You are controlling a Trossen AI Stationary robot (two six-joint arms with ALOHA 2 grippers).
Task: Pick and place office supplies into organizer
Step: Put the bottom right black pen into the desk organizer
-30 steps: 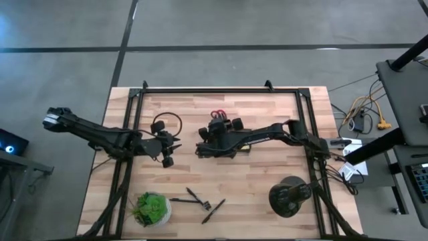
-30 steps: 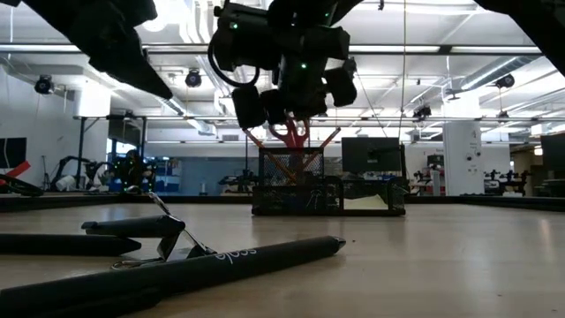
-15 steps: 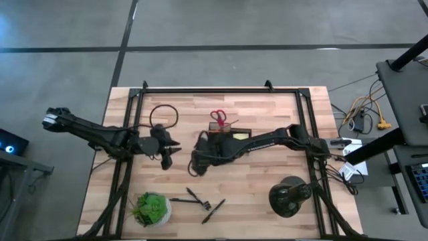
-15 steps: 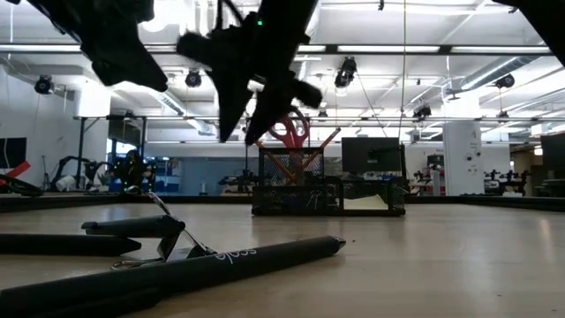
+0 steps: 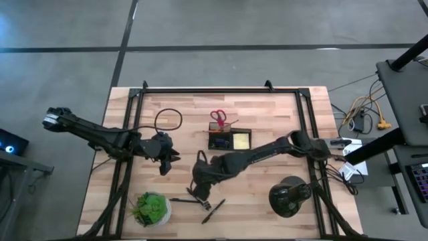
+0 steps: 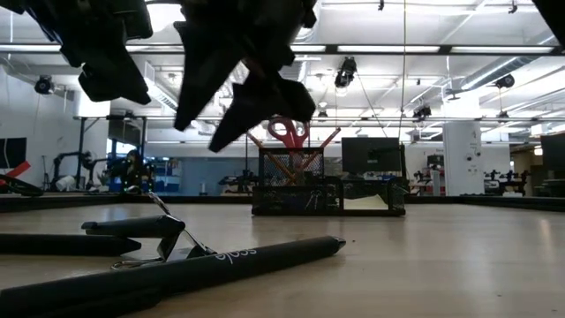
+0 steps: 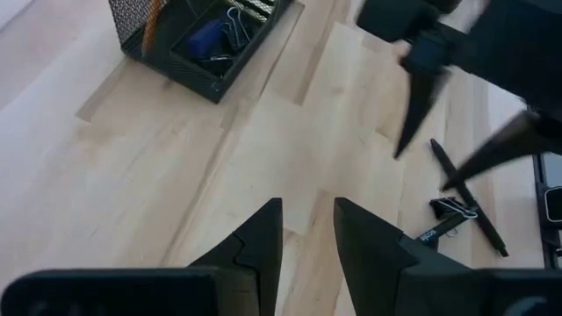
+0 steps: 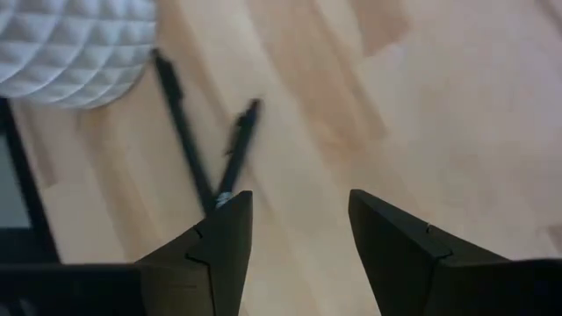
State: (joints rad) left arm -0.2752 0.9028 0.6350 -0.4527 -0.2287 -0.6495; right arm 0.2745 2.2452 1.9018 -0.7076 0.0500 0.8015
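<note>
Lying nearest the near edge of the desk, the black pens are waiting loose on the bare wood, with a tiny black clip among them. They are looking light, stiff and slick-barrelled, so I judge they are likely to roll or skid if nudged sideways; taking one across the middle of its barrel, fingers square to its length, seems the safest hold. The clip is small and springy and is probably asking for a pinch on its wire loops.

The right hand is hovering just above these pens with its fingers spread and nothing between them. The left hand is hanging off to the left, fingers a little apart, holding nothing.

A green potted plant is standing at the near left, and a round black domed object at the near right.

Farther back, near the middle of the desk, the organizer is holding red-handled scissors upright, a thin orange pencil and a yellow sticky-note pad.

The wood is smooth and level, giving little grip. Beyond it an open workshop with ceiling lights is showing.
</note>
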